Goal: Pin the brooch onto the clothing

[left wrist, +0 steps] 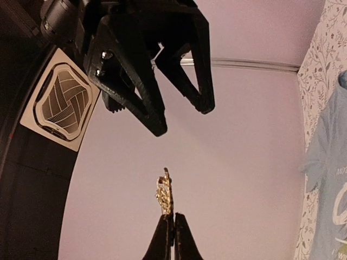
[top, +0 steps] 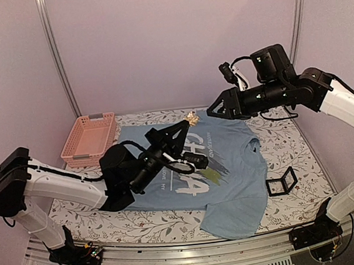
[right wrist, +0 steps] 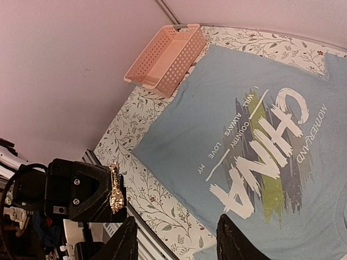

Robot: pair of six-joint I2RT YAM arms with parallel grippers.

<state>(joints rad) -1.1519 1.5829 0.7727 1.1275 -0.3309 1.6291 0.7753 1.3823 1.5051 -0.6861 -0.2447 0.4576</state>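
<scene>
**Ana:** Nearest the overhead camera is the left arm [top: 63, 184], reaching out across the floral counter [top: 284, 135]. What lies under it?

**Ben:** The clothing [top: 230, 165], spread out with the print facing up. Its near end runs toward the counter's front edge. A pink basket [top: 82, 159] sits on its left and an open black frame [top: 281, 182] on its right.

**Ana:** And the pincers?

**Ben:** The left pincer [left wrist: 173, 219] is closed tight on the lower edge of the brooch [left wrist: 164, 194]. It holds the brooch edge-on in the air, over the far end of the clothing. The right pincer [left wrist: 183, 119] faces it, near but apart. Its jaws are parted and have nothing between them.

**Ana:** How will the brooch handle?

**Ben:** It is probably light and stiff, and small enough to twist or slip out of a grip on its rim. A second hold would best go on the free upper end, not the glittery face. The clothing looks limp and would likely bunch under a push. A pinched fold of plain blue cloth would give the pin something to bite.
</scene>
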